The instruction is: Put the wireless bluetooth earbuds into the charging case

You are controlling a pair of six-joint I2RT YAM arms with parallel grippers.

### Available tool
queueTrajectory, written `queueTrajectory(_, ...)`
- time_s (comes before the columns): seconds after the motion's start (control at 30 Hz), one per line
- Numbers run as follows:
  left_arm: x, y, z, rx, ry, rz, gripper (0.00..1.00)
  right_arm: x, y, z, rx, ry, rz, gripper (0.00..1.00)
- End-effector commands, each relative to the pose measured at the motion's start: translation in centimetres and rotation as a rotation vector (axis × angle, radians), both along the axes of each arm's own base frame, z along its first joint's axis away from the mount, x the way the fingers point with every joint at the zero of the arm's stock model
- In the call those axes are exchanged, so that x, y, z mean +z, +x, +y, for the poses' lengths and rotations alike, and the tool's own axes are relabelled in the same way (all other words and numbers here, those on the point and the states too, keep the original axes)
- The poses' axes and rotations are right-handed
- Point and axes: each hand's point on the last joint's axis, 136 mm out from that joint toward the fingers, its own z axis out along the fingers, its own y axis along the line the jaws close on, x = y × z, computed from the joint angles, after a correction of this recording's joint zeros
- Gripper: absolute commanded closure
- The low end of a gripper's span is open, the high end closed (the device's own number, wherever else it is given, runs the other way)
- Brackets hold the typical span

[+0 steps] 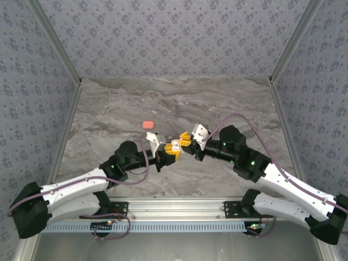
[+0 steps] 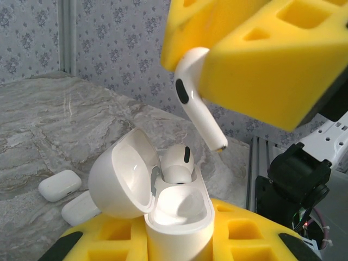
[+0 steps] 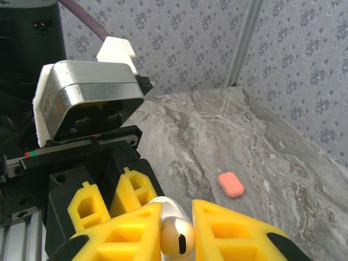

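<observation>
While the left fingers (image 2: 247, 234) squeeze tight on the open white case (image 2: 179, 220), one white earbud (image 2: 176, 160) already sits inside it. The right fingers (image 2: 261, 65) pinch a second earbud (image 2: 202, 117) just above the case, over the middle of the tabletop (image 1: 109, 109). A pink case (image 1: 148, 124) lies farther back

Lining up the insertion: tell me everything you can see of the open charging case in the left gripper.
The charging case is glossy white plastic, rounded, held upright between the left gripper's yellow foam pads. Its hinged lid is swung open. One white earbud sits in the far socket; the near socket looks empty. A second earbud hangs above it, apart.
</observation>
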Motion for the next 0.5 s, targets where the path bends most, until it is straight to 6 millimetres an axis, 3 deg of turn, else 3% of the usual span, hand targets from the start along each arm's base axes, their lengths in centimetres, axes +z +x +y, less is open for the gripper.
queueTrajectory(0.0,3.5,-0.4,-0.4,-0.033,-0.087,-0.051,1.00,0.2,-0.4,0.5,0.026,-0.001,-0.035,0.79)
queueTrajectory(0.47,3.6,-0.5,-0.4,-0.035,-0.089,-0.052,1.00,-1.1,-0.4,1.7,0.047,-0.044,-0.018,0.79)
